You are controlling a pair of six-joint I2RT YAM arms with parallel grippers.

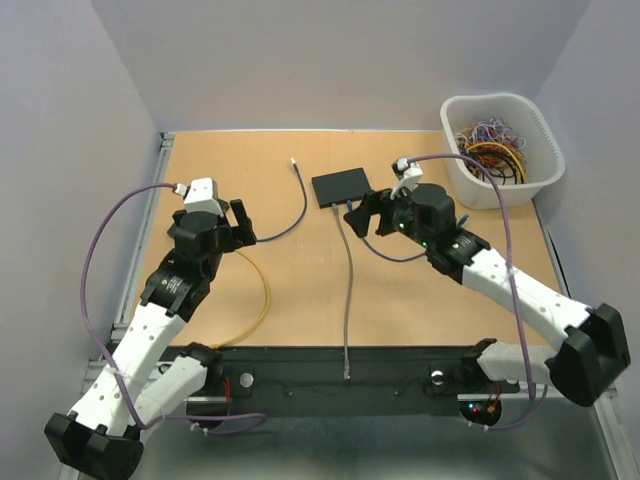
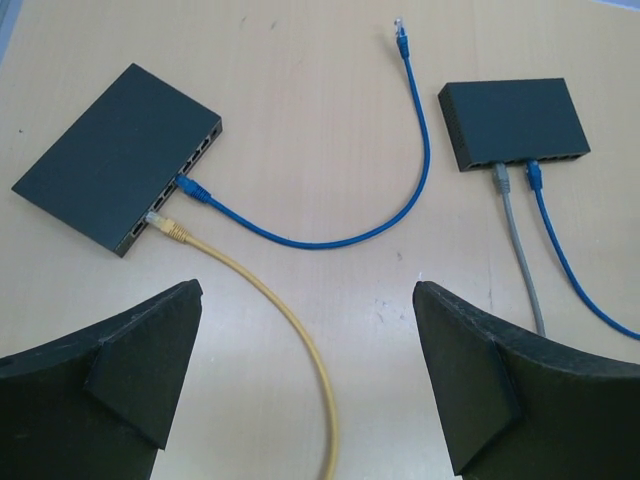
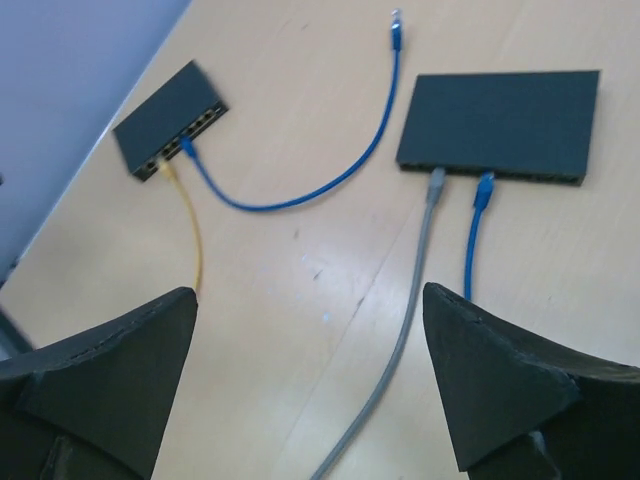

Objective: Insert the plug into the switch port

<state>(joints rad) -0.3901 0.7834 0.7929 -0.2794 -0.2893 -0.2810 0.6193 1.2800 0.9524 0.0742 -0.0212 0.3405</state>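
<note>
Blue plug (image 3: pixel 485 188) is seated at a front port of the right-hand flat black network switch (image 3: pixel 505 120), just beside a grey plug (image 3: pixel 436 186).

Left arm: elbow bent, forearm reaching forward over the left part of the light wooden table (image 1: pixel 305 310), wrist tilted down. Left gripper (image 2: pixel 308 292): fingers spread wide, nothing between them, above bare table.

Ahead of it, the left-hand flat black switch (image 2: pixel 110 165) carries a yellow cable (image 2: pixel 328 410) and a long blue cable (image 2: pixel 427 160). The far connector (image 2: pixel 401 35) of the long blue cable lies loose on the table.

Right arm: stretched forward and leftward from its base, wrist on the near side of the right-hand switch. Right gripper (image 3: pixel 310 295): fingers spread wide, touching neither cable.

A white plastic tub (image 1: pixel 552 150) of tangled cables stands at the far right.
</note>
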